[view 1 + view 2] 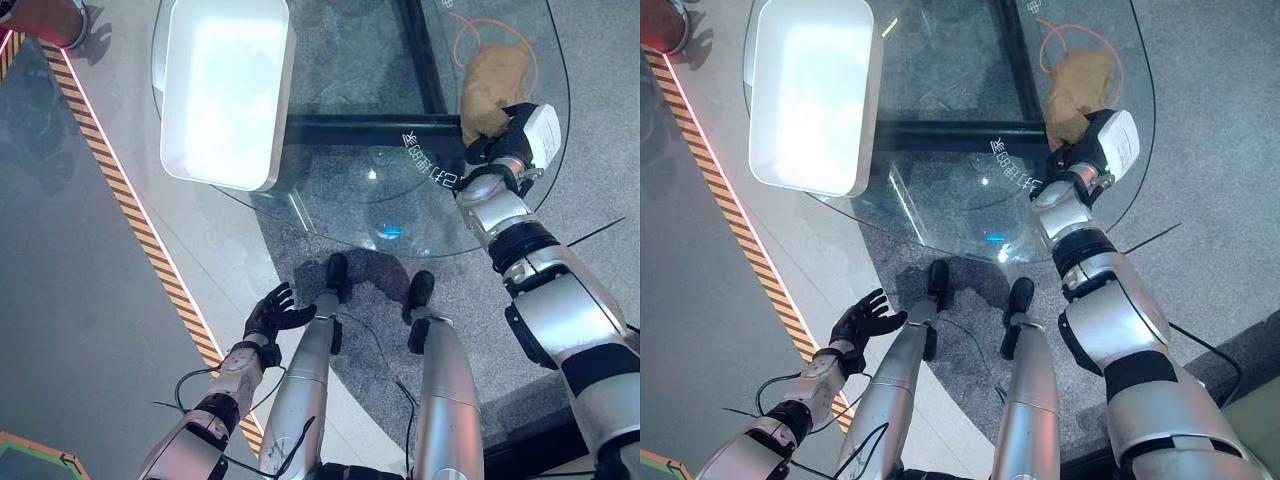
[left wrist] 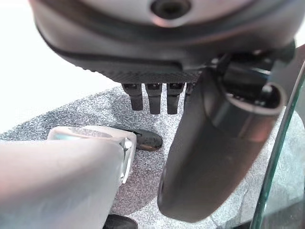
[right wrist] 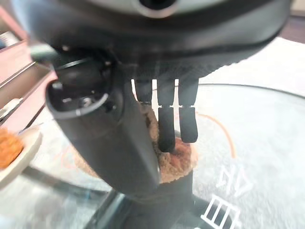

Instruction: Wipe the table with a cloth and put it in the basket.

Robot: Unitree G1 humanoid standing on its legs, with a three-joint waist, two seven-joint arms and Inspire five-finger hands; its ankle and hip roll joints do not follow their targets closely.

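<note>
Up at about one o'clock on the round glass table point(image 1: 340, 215), the tan cloth point(image 1: 492, 82) lies bunched inside an orange ring point(image 1: 458, 40) marked on the glass. The right hand point(image 1: 512, 143) rests at the cloth's near edge; its wrist view shows the fingers point(image 3: 166, 129) reaching down onto the fabric, with the thumb opposite, so the hand is closed on the cloth and gripping it rather than just pressing on it.

At about eleven o'clock from the cloth's side of the table sits the white basket point(image 1: 275, 120), a shallow rectangular tub that overhangs the table's left rim. Between cloth and basket a dark bar point(image 1: 425, 60) under the glass runs away toward twelve o'clock and meets a crossbar point(image 1: 370, 128) running from nine to three; both lie beneath the surface, not on it. White characters point(image 1: 428, 160) are printed on the glass just beside the right hand, toward eight o'clock.

Down at seven o'clock, well apart from the table, the left hand point(image 1: 272, 314) hangs over the floor with fingers spread and holding nothing. A yellow-and-black striped line point(image 1: 130, 200) crosses the floor on the left, and a reddish object point(image 1: 45, 20) sits at the far top-left corner.
</note>
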